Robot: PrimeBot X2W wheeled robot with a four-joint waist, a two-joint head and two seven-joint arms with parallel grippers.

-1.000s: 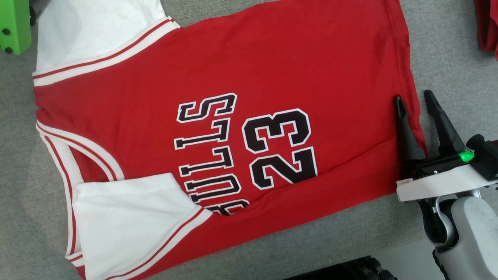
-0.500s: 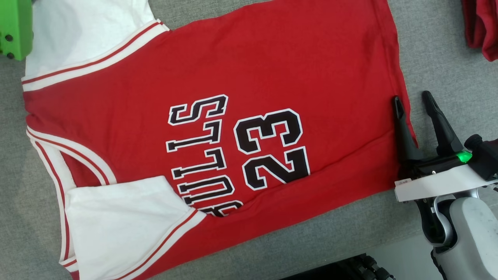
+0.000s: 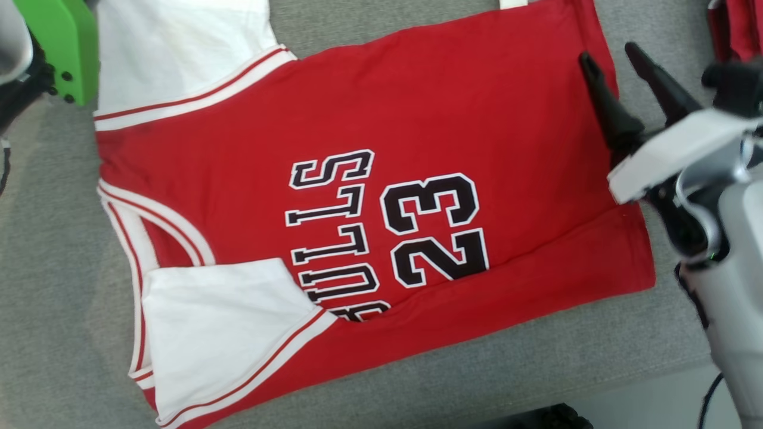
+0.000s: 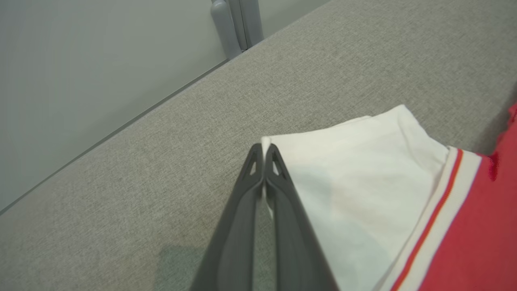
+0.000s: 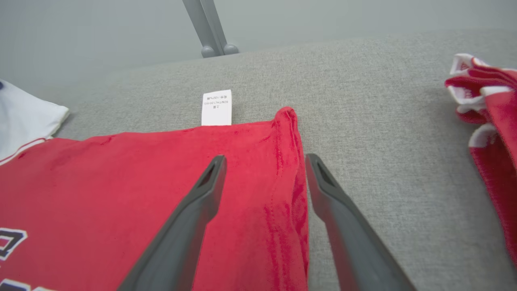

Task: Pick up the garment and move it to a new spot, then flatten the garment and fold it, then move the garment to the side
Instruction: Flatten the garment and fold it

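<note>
Sleeve pinched, hem not yet gripped

The left gripper (image 4: 264,150) is clamped shut on the corner of the white sleeve (image 4: 355,169); the right gripper (image 5: 264,159) is held wide apart astride the hem (image 5: 287,137) of the jersey (image 3: 429,113), nothing grasped. The jersey is spread flat on the grey table (image 3: 53,268), so folding and the move aside are judged outstanding. Both grippers are angled low toward the table.

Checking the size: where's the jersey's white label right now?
In the right wrist view, the white label sticks out from the red jersey's far edge, just beyond the right gripper.
</note>
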